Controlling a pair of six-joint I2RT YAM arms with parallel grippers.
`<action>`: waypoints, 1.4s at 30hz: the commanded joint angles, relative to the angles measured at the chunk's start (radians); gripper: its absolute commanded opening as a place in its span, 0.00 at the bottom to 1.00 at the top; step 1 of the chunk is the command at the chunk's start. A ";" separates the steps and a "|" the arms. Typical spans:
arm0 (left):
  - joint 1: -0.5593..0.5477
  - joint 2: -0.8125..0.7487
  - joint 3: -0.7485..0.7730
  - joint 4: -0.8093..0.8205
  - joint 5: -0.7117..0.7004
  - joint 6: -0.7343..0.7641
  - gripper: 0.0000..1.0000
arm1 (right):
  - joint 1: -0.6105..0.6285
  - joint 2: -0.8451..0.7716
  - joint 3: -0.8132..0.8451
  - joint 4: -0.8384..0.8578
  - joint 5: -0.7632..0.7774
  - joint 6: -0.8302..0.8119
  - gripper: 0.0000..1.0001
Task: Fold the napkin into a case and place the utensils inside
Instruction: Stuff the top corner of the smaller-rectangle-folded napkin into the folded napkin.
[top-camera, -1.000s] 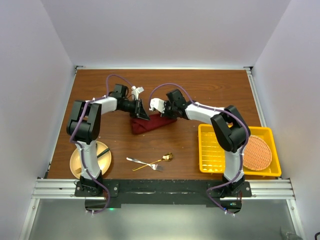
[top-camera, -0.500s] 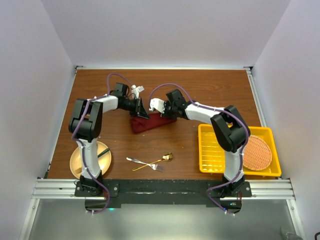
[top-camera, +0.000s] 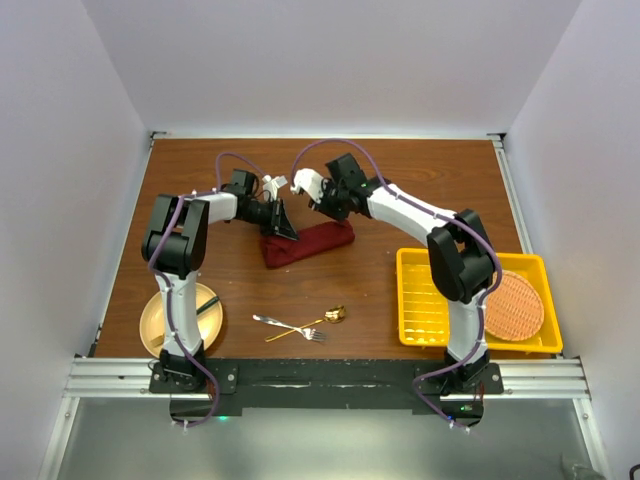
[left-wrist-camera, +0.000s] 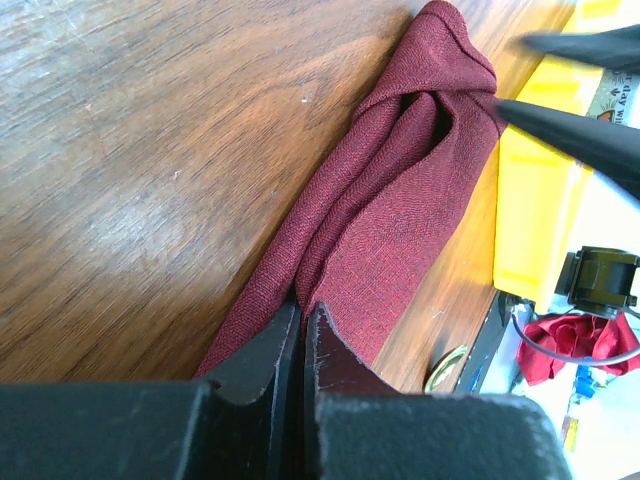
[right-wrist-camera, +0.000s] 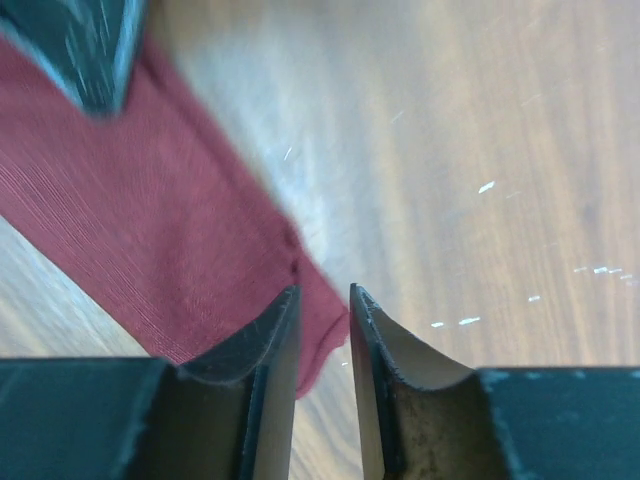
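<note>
Here the napkin (top-camera: 308, 243) lies on the tabletop (top-camera: 420, 180) as a narrow maroon strip, folded lengthwise, its layers loose and rounded at one end. The left fingers (left-wrist-camera: 305, 312) are pressed almost together on the near end of the strip, the cloth's edge pinched between their tips. From there the strip runs straight away from them to its bunched far end.

The right fingers (right-wrist-camera: 323, 290) stand a narrow gap apart with nothing between them. They are at the strip's other end, opposite the left fingers. In the right wrist view a corner of the cloth shows just below and to the left of their tips, but that view is blurred, and whether they touch the cloth I cannot tell. From the left wrist their two dark tips show at the far end of the strip.

The fork (top-camera: 270, 322) and the gold spoon (top-camera: 336, 314) lie crossed on the bare wood, touching each other. They are well apart from both pairs of fingers, on the side of the strip toward the arms' bases.

A yellow tray (top-camera: 425, 300) sits well to the right of the right fingers, past the strip's far end as the left fingers see it. A round orange woven mat (top-camera: 515, 305) rests in its right part. Well to the left of the left fingers, near the left arm's base, is a tan plate (top-camera: 160, 325) with a piece of green-handled cutlery (top-camera: 207, 305) on it.
</note>
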 joint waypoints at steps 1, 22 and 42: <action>0.008 0.058 -0.004 -0.058 -0.111 0.060 0.00 | -0.011 -0.030 0.111 -0.111 -0.048 0.124 0.31; 0.008 0.058 0.003 -0.079 -0.107 0.080 0.00 | -0.008 0.061 0.060 -0.121 -0.127 0.124 0.04; 0.135 -0.091 -0.014 0.130 0.076 -0.045 0.34 | -0.002 0.122 -0.052 -0.016 0.074 0.135 0.03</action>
